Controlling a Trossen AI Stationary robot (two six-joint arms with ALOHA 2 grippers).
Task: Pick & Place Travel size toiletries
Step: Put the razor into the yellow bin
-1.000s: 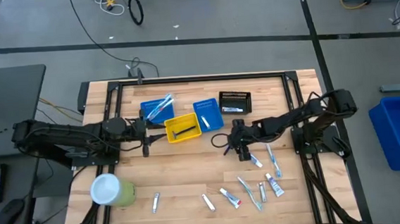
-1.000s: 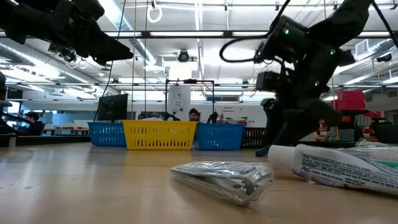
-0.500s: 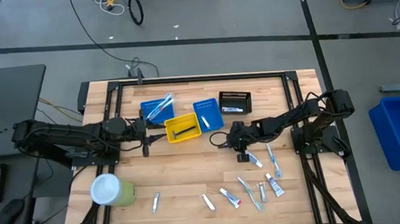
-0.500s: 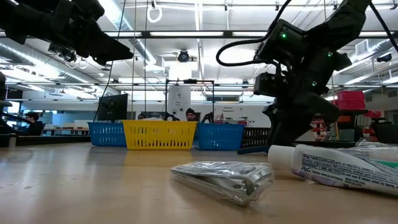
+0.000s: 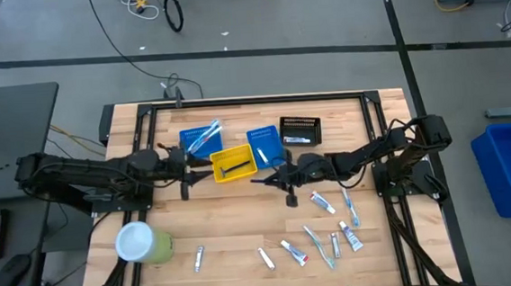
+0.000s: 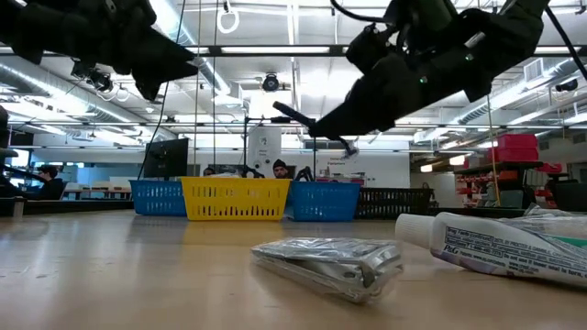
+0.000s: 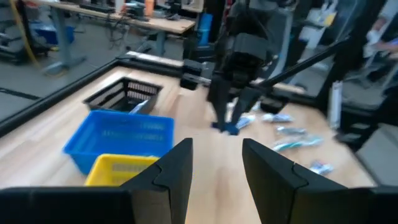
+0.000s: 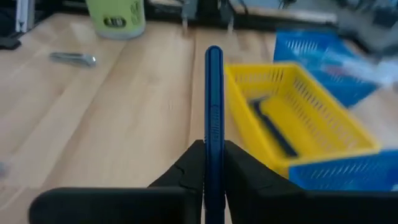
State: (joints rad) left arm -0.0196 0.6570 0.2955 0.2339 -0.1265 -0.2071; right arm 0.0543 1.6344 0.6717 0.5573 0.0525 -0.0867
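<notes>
We see the bench [image 5: 243, 225] evenly lit from overhead, with soft, faint shadows. At bench height, ceiling strip lights [image 6: 197, 69] glare behind silhouetted arms. Both wrist views are blurred; the far blue bin [image 8: 329, 62] smears, but the foreground fingers [image 7: 171, 177] are sharp.

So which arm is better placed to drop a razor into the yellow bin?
Right: its gripper already holds a razor near the yellow bin. The left gripper is open.

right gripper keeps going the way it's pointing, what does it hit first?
Probably the yellow bin. The right gripper, jaws shut on a dark blue razor, points toward the bin's near edge; it might pass just beside it, depth unclear.
</notes>
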